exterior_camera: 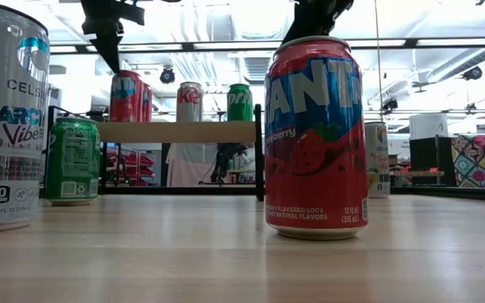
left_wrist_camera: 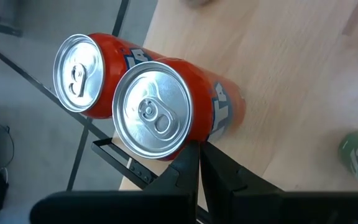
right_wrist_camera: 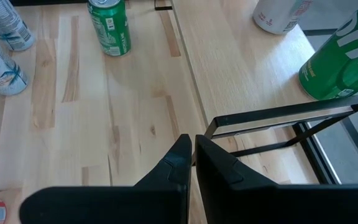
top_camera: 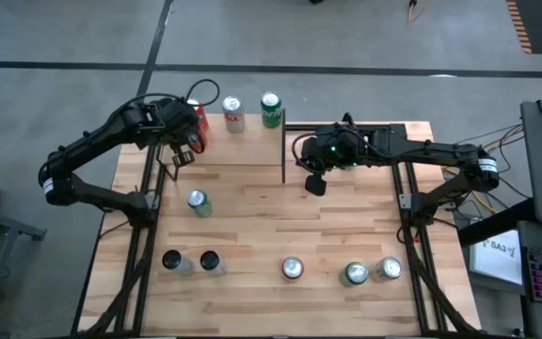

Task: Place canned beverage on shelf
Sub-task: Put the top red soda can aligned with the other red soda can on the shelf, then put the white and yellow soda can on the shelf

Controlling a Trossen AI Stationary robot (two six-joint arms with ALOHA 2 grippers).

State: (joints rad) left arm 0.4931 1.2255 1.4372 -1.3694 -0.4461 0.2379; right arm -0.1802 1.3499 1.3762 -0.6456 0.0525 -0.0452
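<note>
Strawberry soda can (exterior_camera: 315, 139) nearest low camera, upright on table's front edge, off shelf (exterior_camera: 179, 131). I judge it rigid, slick, thin-walled; grip mid-body. Left gripper (top_camera: 179, 155) pressed together beside shelf's two red cans (left_wrist_camera: 129, 99); right gripper (top_camera: 315, 184) pressed together, empty, above table centre.

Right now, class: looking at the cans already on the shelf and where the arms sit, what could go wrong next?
1. The left tool, shut, sits right by two red cans at the shelf edge; a nudge might topple one off.
2. The right tool hangs near the shelf's black post and might clip it.
</note>
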